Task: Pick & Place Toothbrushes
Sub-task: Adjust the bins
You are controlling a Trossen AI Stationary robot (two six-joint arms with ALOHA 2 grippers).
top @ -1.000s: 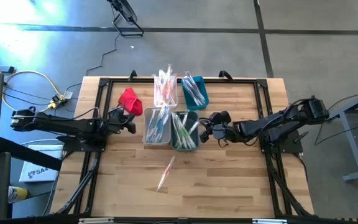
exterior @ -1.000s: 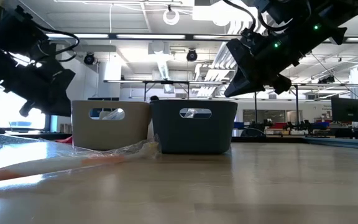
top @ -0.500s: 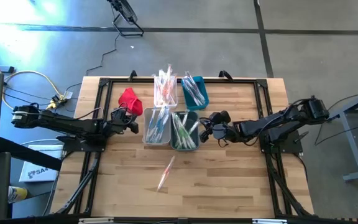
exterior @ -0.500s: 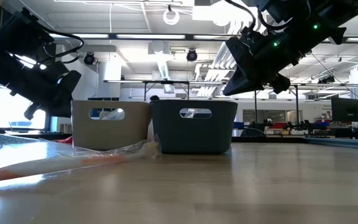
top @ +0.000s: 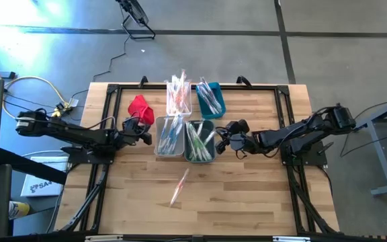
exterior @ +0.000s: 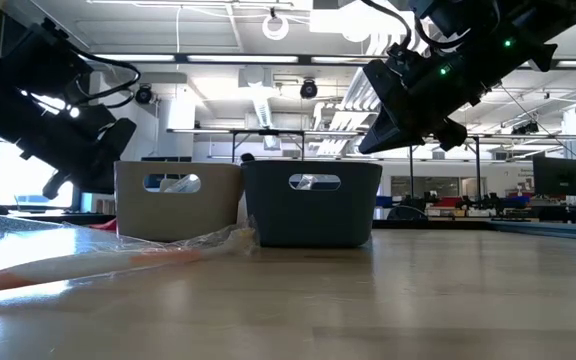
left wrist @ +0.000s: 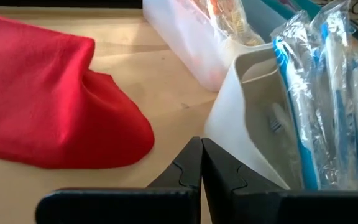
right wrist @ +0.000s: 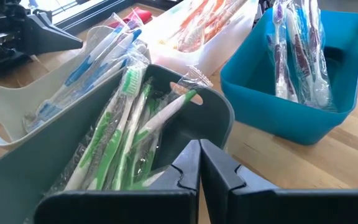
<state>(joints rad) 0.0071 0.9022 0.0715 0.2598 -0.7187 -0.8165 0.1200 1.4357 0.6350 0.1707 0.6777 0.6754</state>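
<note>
Left end effector (top: 144,136), pinched together, has edged against white bin (top: 169,136); right end effector (top: 222,142) pinched together too.

You look straight down overhead, level across the tabletop (exterior: 368,300), and close in on the bins (right wrist: 166,124) from both wrists.

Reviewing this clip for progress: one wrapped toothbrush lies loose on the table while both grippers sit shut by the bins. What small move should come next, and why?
Probably the right gripper should open and swing toward the loose toothbrush. It lies alone on the table in front of the bins, while both the right and the left gripper are shut and empty, beside the dark bin and the white bin.
</note>
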